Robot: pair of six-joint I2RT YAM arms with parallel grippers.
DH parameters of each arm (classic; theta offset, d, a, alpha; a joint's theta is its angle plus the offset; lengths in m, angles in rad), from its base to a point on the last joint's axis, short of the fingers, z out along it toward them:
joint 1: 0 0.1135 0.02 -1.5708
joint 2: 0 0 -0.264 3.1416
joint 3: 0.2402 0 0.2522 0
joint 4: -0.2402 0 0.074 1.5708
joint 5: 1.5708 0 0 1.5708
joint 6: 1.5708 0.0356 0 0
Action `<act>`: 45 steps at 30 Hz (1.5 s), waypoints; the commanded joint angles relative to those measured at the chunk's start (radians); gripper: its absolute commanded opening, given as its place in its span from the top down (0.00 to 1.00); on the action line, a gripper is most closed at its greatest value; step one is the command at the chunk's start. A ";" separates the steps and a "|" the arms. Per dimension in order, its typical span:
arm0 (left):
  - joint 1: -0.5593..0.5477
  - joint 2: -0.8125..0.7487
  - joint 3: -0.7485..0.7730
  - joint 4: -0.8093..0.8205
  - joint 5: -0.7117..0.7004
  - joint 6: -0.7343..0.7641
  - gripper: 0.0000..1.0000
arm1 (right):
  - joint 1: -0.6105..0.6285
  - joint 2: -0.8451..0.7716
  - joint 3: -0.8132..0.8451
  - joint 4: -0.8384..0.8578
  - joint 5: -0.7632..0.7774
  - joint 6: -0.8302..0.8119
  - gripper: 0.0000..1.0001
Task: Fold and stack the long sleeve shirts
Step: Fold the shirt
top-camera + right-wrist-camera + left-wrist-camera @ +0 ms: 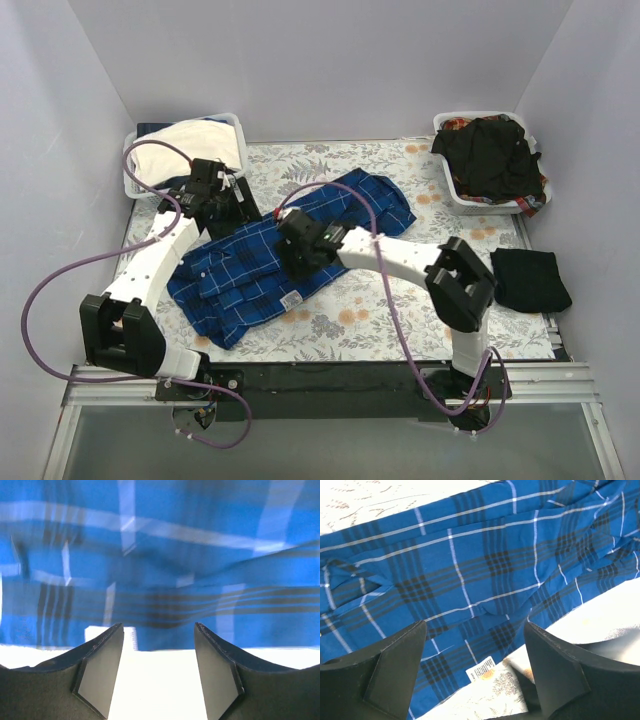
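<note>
The royal-blue plaid shirt (270,265) lies spread and partly folded on the floral table cover, its white label (292,298) at the near hem. My left gripper (238,208) hovers open at the shirt's far left edge; in its wrist view the plaid shirt (470,565) and label (481,669) lie beyond the left gripper (475,622). My right gripper (296,256) is open low over the middle of the shirt. In the right wrist view, the right gripper (158,625) holds nothing and the plaid cloth (165,555) is just ahead. A folded black shirt (530,280) rests at the table's right.
A white lattice basket (450,185) at the back right holds a heap of black clothing (492,155). Another basket (132,180) at the back left holds white cloth (200,145). Purple cables loop from both arms. Grey walls close in the table on three sides.
</note>
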 commanded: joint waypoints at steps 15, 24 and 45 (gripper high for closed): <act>0.129 -0.101 -0.046 0.004 0.076 0.026 0.21 | -0.075 0.135 -0.256 0.031 -0.053 0.059 0.36; 0.132 -0.088 -0.060 0.023 0.123 0.043 0.21 | -0.328 -0.058 -0.425 0.034 -0.018 -0.053 0.36; 0.132 0.030 -0.395 0.158 0.336 -0.004 0.28 | -0.414 -0.687 -0.698 -0.102 -0.236 0.286 0.25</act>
